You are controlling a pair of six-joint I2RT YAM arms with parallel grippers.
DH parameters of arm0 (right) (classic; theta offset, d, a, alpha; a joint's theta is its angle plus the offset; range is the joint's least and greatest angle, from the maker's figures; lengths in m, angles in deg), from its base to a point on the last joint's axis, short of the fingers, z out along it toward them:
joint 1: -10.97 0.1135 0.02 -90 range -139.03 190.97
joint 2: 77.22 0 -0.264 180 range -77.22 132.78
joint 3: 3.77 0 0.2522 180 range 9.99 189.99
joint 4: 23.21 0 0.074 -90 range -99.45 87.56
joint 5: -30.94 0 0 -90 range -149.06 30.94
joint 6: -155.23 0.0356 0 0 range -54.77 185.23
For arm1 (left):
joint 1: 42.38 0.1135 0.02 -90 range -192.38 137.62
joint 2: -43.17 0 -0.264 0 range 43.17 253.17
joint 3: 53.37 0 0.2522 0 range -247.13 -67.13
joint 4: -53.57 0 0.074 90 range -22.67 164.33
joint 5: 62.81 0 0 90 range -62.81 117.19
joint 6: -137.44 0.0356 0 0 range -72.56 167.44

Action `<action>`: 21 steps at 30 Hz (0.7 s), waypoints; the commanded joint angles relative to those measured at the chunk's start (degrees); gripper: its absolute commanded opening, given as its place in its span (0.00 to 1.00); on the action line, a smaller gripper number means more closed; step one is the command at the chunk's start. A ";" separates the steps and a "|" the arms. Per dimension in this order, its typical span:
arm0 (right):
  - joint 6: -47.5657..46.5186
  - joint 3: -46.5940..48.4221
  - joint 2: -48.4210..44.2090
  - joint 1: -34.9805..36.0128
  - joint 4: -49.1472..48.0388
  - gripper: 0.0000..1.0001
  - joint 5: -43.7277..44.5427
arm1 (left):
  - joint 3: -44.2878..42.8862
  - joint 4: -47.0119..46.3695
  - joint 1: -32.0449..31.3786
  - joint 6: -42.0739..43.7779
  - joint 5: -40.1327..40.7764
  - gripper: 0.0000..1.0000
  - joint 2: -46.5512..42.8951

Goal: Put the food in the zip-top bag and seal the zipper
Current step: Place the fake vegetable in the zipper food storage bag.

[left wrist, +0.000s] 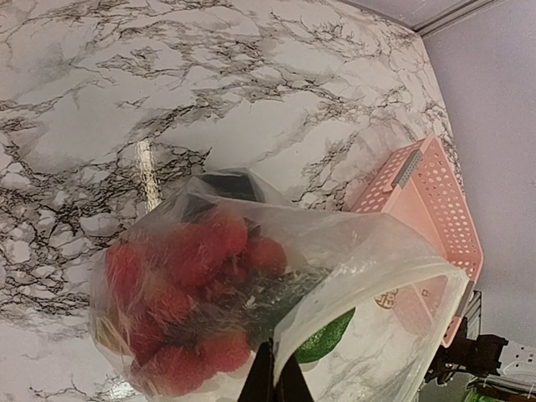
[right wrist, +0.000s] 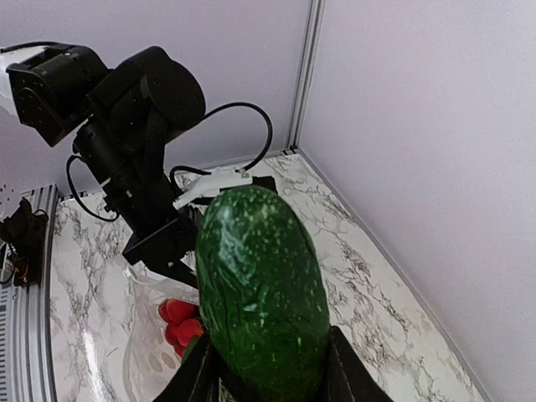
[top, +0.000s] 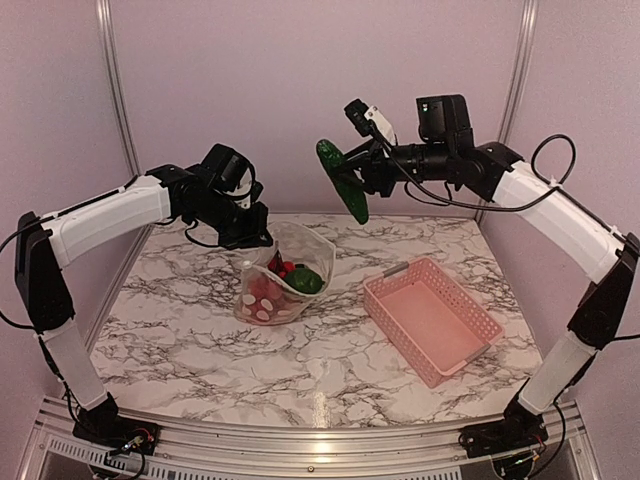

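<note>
Seen from across the bench (top: 200, 340), the left arm reaches in from the left edge, elbow bent and wrist turned down. Its left gripper (top: 254, 240) is pinched tight on the rim of the bag (top: 290, 262), which stands left of centre toward the far edge. The hold appears meant to prop the floppy mouth up and open so food can drop in. Inside, red fruit (top: 264, 293) lies piled at the bottom with a green pepper (top: 307, 281) against it. Above and just right of the bag, high off the bench, the right gripper (top: 362, 182) is clamped on a cucumber (top: 337, 170). The cucumber is carried nearly on end, its upper tip leaning toward the left arm, apparently lined up for the open mouth. The right arm stretches in from the right edge, forearm close to level, wrist cocked. A pink basket (top: 432, 318) sits toward the right edge. The zipper cannot be made out, but the mouth gapes, so sealing is not yet done.
</note>
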 commanded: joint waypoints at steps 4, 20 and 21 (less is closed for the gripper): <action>9.79 -8.21 -2.39 5.96 -21.15 0.00 -0.44 | -2.01 -0.62 0.48 -1.29 -1.22 0.00 -1.93; 21.10 -21.38 4.21 8.45 -39.17 0.00 -10.47 | -2.51 -0.80 0.48 -2.31 -1.47 0.00 -3.07; 21.43 -21.91 4.78 8.55 -40.18 0.00 -11.10 | -2.51 -0.87 0.48 -2.31 -1.47 0.00 -3.06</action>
